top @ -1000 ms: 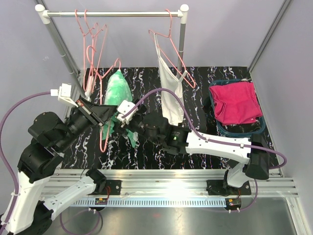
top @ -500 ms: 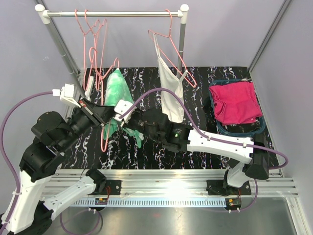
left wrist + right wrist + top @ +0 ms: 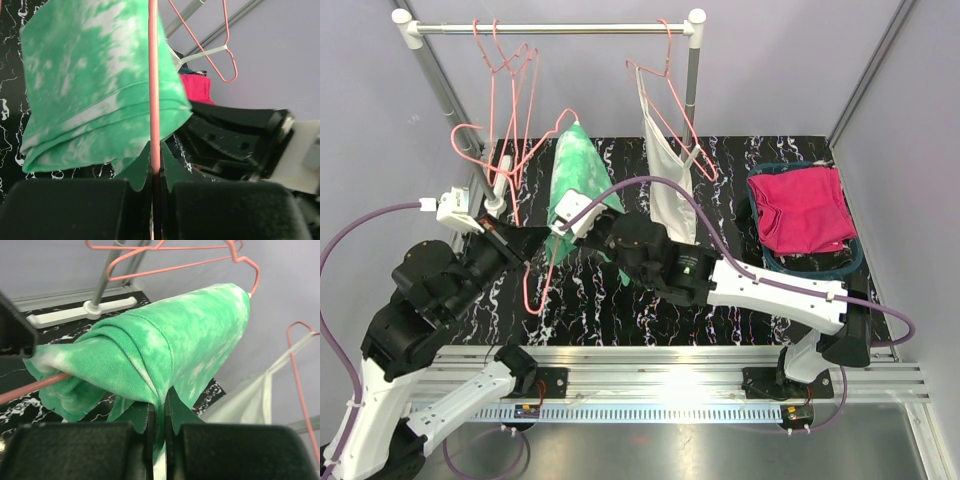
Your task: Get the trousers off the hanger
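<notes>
Green tie-dye trousers are draped over the bar of a pink wire hanger that is held tilted above the black marbled table, off the rail. My left gripper is shut on the hanger's wire; the left wrist view shows the pink hanger pinched between the left gripper's jaws, with the trousers just beyond. My right gripper is shut on the trousers' lower fold. In the right wrist view the trousers bunch into the right gripper, and the hanger pokes out at left.
A clothes rail at the back carries empty pink hangers and a white top on its own hanger. A dark basket with pink cloth sits at the right. The rail's left post stands close to my left arm.
My right gripper has shut on the trousers. The right gripper has lifted the trousers up and toward the back, and the hanger's hook has swung out to the left.
</notes>
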Motion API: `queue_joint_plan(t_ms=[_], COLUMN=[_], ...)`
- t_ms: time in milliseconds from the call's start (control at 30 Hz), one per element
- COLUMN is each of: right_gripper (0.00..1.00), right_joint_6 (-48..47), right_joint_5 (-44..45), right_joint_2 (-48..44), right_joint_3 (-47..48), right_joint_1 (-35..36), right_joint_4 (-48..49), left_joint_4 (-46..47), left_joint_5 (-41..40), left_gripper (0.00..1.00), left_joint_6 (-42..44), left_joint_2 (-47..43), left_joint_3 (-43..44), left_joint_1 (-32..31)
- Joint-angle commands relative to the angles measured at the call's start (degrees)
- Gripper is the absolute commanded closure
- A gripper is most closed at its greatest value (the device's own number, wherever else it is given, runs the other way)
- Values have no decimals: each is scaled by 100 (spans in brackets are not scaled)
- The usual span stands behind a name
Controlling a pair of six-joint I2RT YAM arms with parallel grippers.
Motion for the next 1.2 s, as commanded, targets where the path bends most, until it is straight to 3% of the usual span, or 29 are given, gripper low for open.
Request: queue_joint_plan(t_ms=[0,533,867,1000,1167], right_gripper=[100,100,100,100,100], right_joint_6=[-235,-138,-33,283,1028], right_joint_5=[722,793,775,634,222], right_joint_2=[-661,-968,-600,-625,-1265], right_joint_3=[853,2207,4148,4203,3168], right_joint_1=[-22,-39,-39,-39,-39], right_joint_4=[873,-320,-1701,-1974,-1457], left_joint_4=[-18,-247,-238,-98,104], left_joint_5=[-188,-627,-672,-558,-1047], left_gripper=[100,100,100,100,100], left_joint_6=[269,444,532,453,-3], left_joint_2=[-65,-224,-215,-171,-101], left_joint_3=[-105,-756,-967,-923,-808], left_joint_1=[-14,-14,-14,-14,-14])
